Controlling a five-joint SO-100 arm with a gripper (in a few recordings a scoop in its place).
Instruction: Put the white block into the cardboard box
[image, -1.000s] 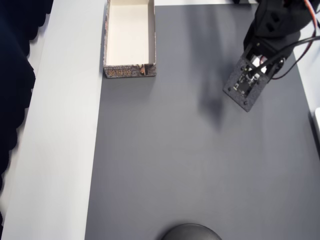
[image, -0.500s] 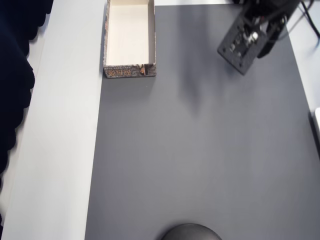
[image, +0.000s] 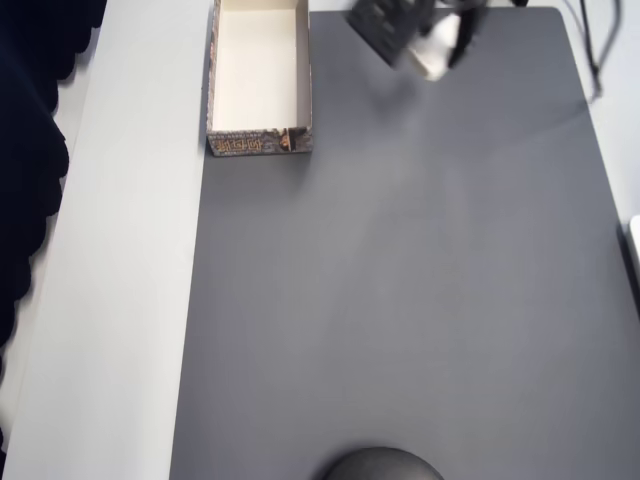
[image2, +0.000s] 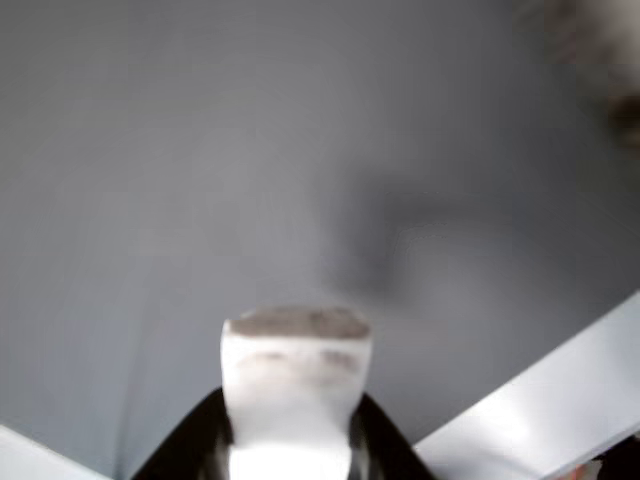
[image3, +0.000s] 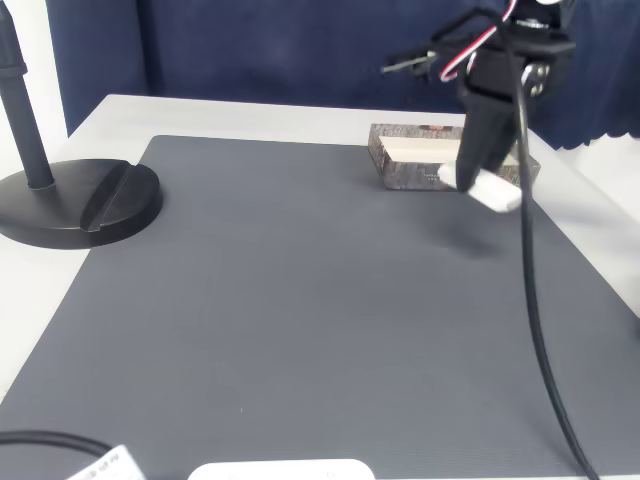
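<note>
Above the far part of the grey mat (image3: 300, 300), my gripper (image3: 470, 180) is holding the white block (image3: 490, 190) aloft, jaws clamped on its sides. Block is hanging clear of the mat, just right of the cardboard box (image: 259, 80) in the overhead view.

The arm (image3: 500, 80) is black, built of blocky matte segments. Red, white and black twisted wires loop near its upper joint, and a thick black cable (image3: 540, 330) trails down from it. The gripper (image2: 290, 440) has black, tapered fingers.
</note>
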